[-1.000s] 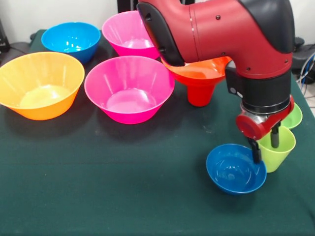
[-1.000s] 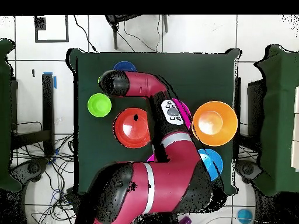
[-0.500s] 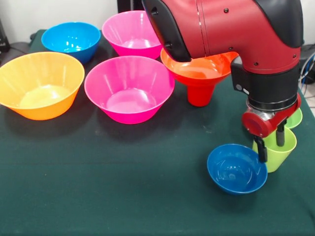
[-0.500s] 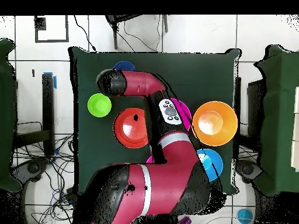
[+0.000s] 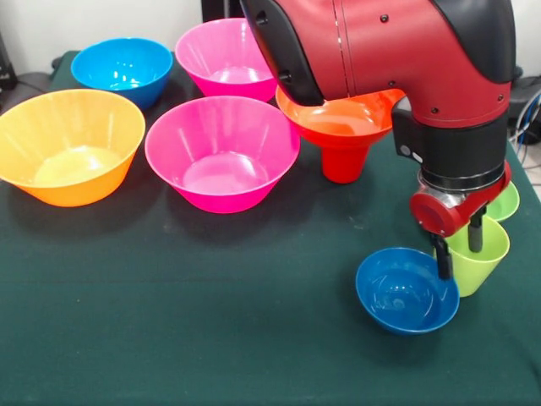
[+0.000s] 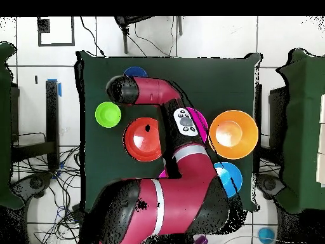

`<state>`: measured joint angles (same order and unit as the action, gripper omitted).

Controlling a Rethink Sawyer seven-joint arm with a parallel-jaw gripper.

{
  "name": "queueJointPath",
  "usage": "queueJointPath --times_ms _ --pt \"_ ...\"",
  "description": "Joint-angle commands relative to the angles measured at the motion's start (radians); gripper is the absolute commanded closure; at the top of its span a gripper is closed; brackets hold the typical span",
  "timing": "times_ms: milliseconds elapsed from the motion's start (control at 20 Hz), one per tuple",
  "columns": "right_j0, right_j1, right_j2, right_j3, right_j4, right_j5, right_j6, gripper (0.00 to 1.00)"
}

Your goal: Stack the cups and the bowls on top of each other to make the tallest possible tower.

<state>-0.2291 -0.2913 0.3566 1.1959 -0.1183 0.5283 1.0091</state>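
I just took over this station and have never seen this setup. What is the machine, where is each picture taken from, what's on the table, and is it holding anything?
The machine is one red and black robot arm with a gripper at its end. One picture faces the robot from across the table; the other looks straight down. On the green table stand an orange bowl, two pink bowls, a blue bowl, a small blue bowl, and a red-orange bowl sitting on a red cup. The jaws straddle the rim of a green cup, one inside, one outside; whether they grip it is unclear. A small green bowl sits behind.
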Motion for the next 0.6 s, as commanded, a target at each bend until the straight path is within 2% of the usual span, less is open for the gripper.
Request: queueJointPath --times_ms 50,450,500,600 --pt "0.02 0.008 -0.029 -0.033 -0.074 0.084 0.036 0.0" --pt "0.027 0.014 -0.035 -0.047 -0.066 0.115 0.032 0.0" --pt "0.028 0.014 -0.036 -0.048 -0.063 0.116 0.031 1.0" --pt "0.028 0.014 -0.037 -0.048 -0.062 0.119 0.03 1.0"
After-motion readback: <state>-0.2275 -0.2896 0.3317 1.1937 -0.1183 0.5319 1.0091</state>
